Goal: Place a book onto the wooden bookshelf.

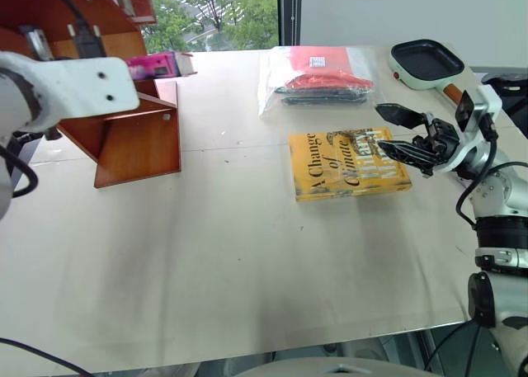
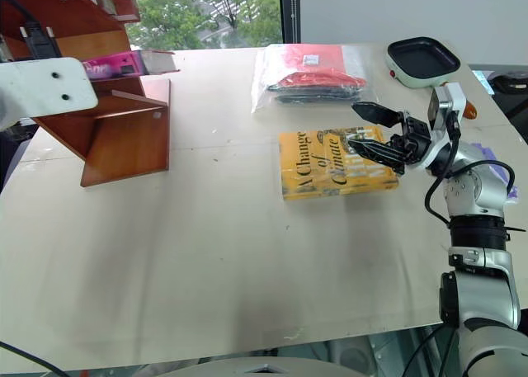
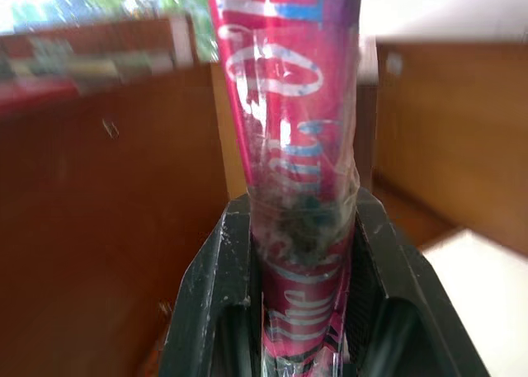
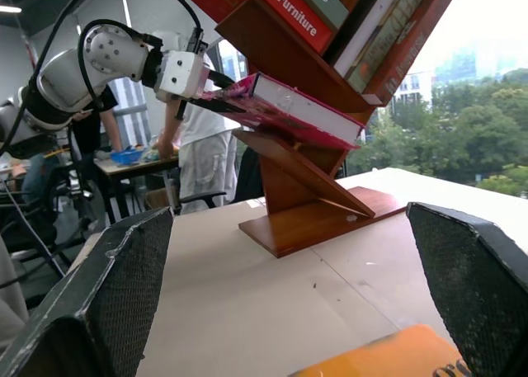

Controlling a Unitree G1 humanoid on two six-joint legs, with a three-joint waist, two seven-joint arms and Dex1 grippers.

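Left claw (image 3: 301, 253) clamps pink book (image 4: 301, 113) against wooden bookshelf (image 1: 136, 134); right claw (image 1: 394, 131) spread wide above yellow book (image 1: 346, 162) on surface (image 1: 231, 253).

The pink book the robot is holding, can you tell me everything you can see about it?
The bright magenta-pink paperback book has a shiny cover with pale lettering and white page edges. The left gripper is shut on one end of it, a black finger on each cover. The book is held nearly flat, slightly tilted, lying on a slanted board of the reddish-brown wooden bookshelf, below a row of leaning books. From the head camera its far end pokes out beside the shelf.
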